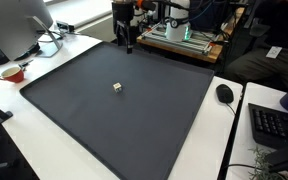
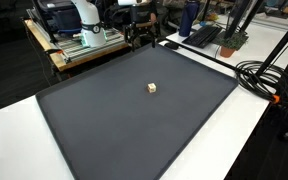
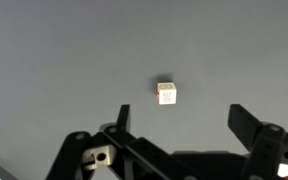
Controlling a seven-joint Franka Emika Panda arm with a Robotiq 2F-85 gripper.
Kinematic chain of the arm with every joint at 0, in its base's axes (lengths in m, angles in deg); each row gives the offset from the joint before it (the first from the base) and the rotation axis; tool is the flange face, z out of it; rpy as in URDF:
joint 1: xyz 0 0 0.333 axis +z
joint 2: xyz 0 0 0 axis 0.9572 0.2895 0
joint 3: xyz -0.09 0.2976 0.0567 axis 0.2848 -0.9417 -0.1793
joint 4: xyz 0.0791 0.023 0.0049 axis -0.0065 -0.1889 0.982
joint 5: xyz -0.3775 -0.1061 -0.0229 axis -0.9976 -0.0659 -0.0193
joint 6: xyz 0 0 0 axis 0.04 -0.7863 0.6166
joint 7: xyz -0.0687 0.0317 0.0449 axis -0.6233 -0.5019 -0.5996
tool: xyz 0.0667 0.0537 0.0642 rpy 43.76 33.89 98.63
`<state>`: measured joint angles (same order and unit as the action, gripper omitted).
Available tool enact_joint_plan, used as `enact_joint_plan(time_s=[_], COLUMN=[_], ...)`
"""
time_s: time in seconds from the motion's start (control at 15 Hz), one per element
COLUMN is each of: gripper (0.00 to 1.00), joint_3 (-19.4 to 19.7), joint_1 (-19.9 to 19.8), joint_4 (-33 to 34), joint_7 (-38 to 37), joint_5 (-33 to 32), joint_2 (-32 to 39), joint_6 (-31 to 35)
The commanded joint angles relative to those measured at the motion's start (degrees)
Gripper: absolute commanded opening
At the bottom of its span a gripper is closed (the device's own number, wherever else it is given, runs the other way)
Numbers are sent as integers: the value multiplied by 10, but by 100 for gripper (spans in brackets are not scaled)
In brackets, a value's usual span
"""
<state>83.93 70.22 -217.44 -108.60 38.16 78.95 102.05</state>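
Note:
A small pale cube (image 1: 117, 87) lies alone near the middle of a large dark grey mat (image 1: 74, 110); it also shows in the other exterior view (image 2: 152, 88). In the wrist view the cube (image 3: 166, 93) has a printed mark on its top face. My gripper (image 1: 128, 42) hangs at the far edge of the mat, well away from the cube. In the wrist view its two black fingers (image 3: 182, 125) are spread wide apart with nothing between them, and the cube lies ahead of them on the mat.
A monitor (image 1: 19, 25), cables and a red mug (image 1: 12, 72) stand at one side of the white table. A mouse (image 1: 224, 93) and keyboard (image 1: 276, 125) lie at the other side. A shelf with equipment (image 2: 74, 35) stands behind the mat.

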Motion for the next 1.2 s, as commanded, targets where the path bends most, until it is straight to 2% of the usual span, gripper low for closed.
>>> enact_joint_plan(time_s=[0.0,0.07,0.2,0.33,0.4,0.47,0.53,0.6,0.73,0.87,1.07,1.13], gripper=[100,100,100,100,100,100,100,100,100,100,100,100], joint_3=[9,9,11,18,27,47,70,54,78,83,130,133], joint_1=[11,12,18,30,41,57,77,66,89,94,126,127], joint_4=[5,12,22,30,34,37,47,20,31,41,61,66], joint_7=[4,-12,-13,-45,-66,-110,-137,-71,-100,-101,-138,-127], joint_5=[-9,-37,-46,-74,-97,-140,-167,-104,-127,-127,-155,-137], joint_2=[14,34,68,107,126,148,167,122,157,170,207,220], joint_6=[4,9,16,53,77,119,133,102,130,133,195,217])
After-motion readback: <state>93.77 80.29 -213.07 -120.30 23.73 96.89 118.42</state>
